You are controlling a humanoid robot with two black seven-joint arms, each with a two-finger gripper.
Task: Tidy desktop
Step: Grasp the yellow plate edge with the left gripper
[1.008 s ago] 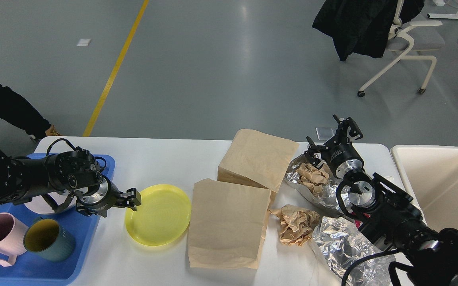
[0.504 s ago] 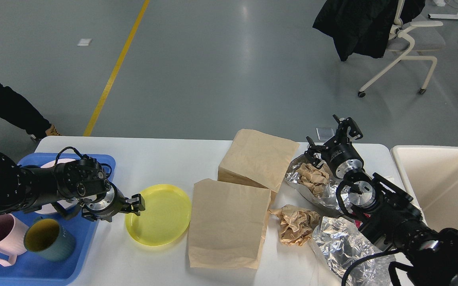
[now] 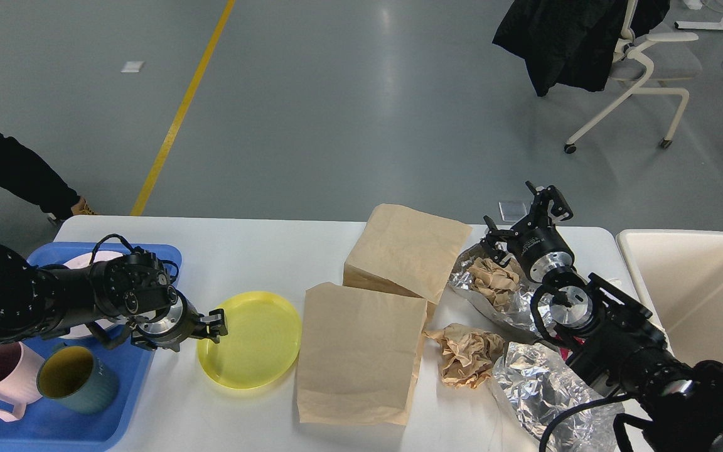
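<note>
Glossy grey floor (image 3: 349,107) with yellow line (image 3: 181,113); white chair (image 3: 641,81), black coat (image 3: 565,37).

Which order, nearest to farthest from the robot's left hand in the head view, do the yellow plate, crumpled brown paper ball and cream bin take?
From the left hand:
1. Yellow plate, right at the fingertips, just to its right.
2. Crumpled brown paper ball, past the paper bags, right of centre.
3. Cream bin, beyond the desktop's right end.
</note>
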